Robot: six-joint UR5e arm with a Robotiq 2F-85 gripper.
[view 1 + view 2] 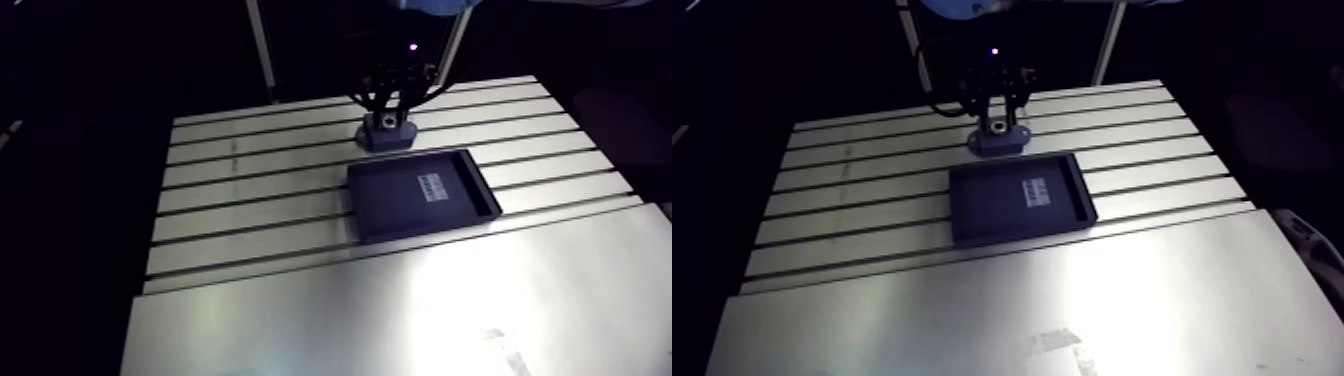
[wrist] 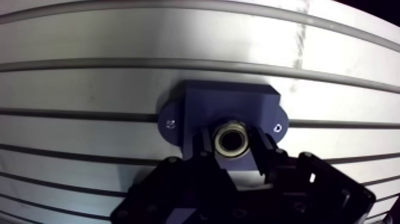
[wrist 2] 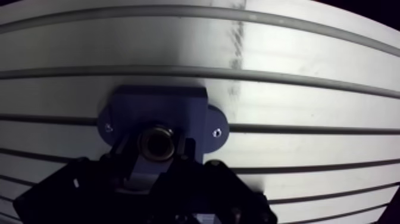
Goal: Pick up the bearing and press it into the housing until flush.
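In the wrist view a metal ring bearing (image 2: 231, 127) is pressed between the two dark fingers of my gripper (image 2: 231, 140), which is shut on it. The bearing rests at the blue housing (image 2: 221, 101), a block with two rounded screw lugs standing on the slotted table. I cannot tell how deep the bearing sits in the housing. In the arm view the gripper (image 1: 388, 118) comes straight down onto the housing (image 1: 386, 138) at the far middle of the table.
A dark shallow tray (image 1: 470, 190) with a small label lies just in front of the housing. The slotted aluminium table (image 1: 250, 200) runs left and right, and a smooth plate (image 1: 400, 310) covers the near part.
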